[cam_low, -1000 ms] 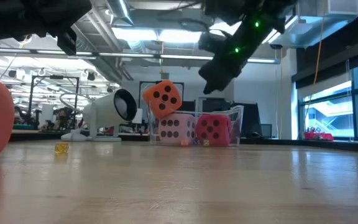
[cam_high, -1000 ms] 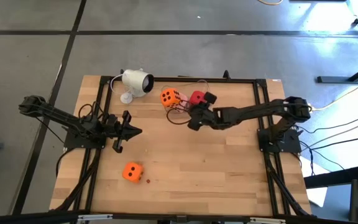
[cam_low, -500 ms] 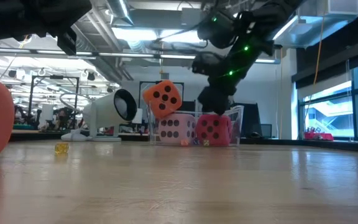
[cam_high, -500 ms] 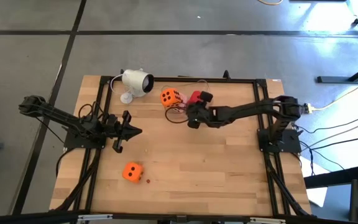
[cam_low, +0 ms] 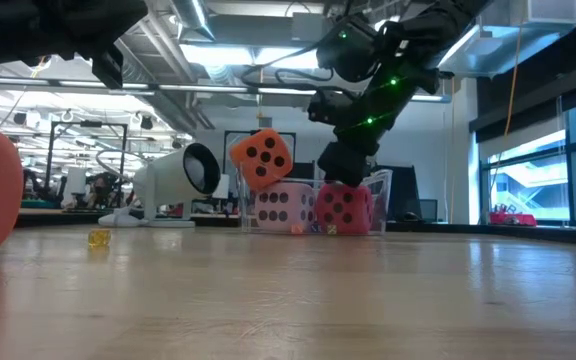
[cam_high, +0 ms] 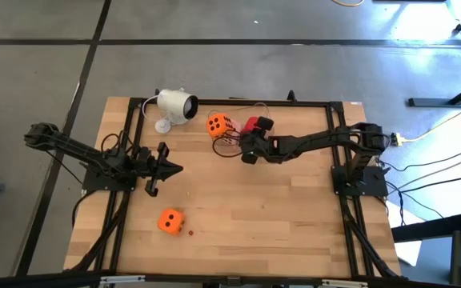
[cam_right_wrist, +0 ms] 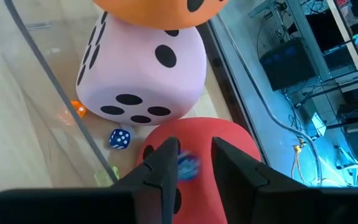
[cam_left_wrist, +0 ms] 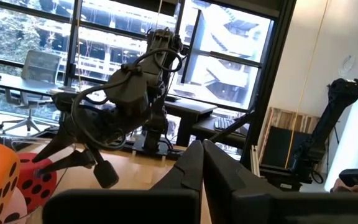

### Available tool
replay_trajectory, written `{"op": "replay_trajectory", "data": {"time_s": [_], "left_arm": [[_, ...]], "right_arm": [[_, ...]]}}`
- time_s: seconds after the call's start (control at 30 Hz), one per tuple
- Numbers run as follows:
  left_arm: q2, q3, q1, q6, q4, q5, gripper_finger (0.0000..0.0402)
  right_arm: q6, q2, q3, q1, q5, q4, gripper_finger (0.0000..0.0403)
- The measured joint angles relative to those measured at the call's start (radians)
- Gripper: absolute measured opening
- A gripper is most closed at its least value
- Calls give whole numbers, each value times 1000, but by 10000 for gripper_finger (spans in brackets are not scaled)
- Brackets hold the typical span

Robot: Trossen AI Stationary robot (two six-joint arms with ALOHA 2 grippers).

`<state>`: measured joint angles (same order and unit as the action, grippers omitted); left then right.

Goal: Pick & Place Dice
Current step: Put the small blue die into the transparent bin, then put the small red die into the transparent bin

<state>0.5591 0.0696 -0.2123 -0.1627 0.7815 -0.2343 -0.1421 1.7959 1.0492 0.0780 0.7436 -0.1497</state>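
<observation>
Red die half hidden under right gripper.

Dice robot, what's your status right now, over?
Right gripper over red die in clear container, jaws slightly apart. Left gripper shut, idle. One orange die still out on table.

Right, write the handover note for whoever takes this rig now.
Left gripper: shut, empty, parked over the table's left side.
Right gripper: over the clear bin at the far edge, fingers slightly apart just above the red die.
In the bin: red die, pale pink die, one orange die perched on top.
Left: the second orange die, loose near the table's front.
</observation>
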Motion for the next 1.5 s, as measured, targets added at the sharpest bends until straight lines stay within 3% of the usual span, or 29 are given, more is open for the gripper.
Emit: {"op": "replay_trajectory", "data": {"time_s": [0.4, 0.7, 1.3, 1.5], "left_arm": [[0, 0, 0, 0, 0, 0, 8], [0, 0, 0, 0, 0, 0, 6], [0, 0, 0, 0, 0, 0, 10], [0, 0, 0, 0, 0, 0, 13]], "right_arm": [[54, 0, 0, -22, 4, 0, 130], [52, 0, 0, -112, 164, 101, 130], [48, 0, 0, -295, 163, 456, 130], [-14, -8, 1, -330, 61, 470, 129]]}}
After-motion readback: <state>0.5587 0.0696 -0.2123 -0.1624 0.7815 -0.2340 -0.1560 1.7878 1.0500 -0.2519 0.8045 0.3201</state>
